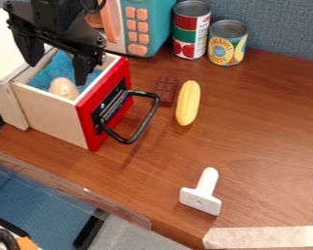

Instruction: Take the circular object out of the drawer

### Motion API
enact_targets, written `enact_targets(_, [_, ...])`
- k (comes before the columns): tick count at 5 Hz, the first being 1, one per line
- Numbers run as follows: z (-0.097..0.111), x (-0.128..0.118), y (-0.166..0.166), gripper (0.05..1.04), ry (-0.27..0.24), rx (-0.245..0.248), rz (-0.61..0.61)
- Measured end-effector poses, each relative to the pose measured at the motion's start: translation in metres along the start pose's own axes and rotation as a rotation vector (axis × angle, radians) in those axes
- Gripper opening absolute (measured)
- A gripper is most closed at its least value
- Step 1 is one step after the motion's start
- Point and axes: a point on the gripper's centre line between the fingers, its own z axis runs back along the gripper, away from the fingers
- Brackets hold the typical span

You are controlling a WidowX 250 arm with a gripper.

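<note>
White plastic scraper (201, 194) lies towards the front; beyond, the red-fronted drawer (51, 113) holds a toy egg (64, 88) on blue cloth (56, 63). Above, the gripper (58, 73) has its fingers spread wide, gripping nothing; an off-centre pinch could roll the rounded egg deeper into the cloth

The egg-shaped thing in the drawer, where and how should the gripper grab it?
I'd come from straight above and pinch the egg-shaped thing around its rounded middle. Its top is exposed, while the drawer walls block a low sideways approach. It sits near one side wall, so closing along that wall probably fits best.
</note>
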Motion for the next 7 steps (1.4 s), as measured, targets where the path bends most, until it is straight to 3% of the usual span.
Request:
enact_targets(1, [-0.004,-0.002,-0.002,1.000,0.017,-0.003,-0.001])
enact_targets(3, [-0.027,0.017,0.005,1.000,0.060,0.009,0.060])
enact_targets(6, [-0.054,0.049,0.011,1.000,0.065,0.025,0.196])
enact_targets(7, [-0.064,0.050,0.016,1.000,0.067,0.007,0.290])
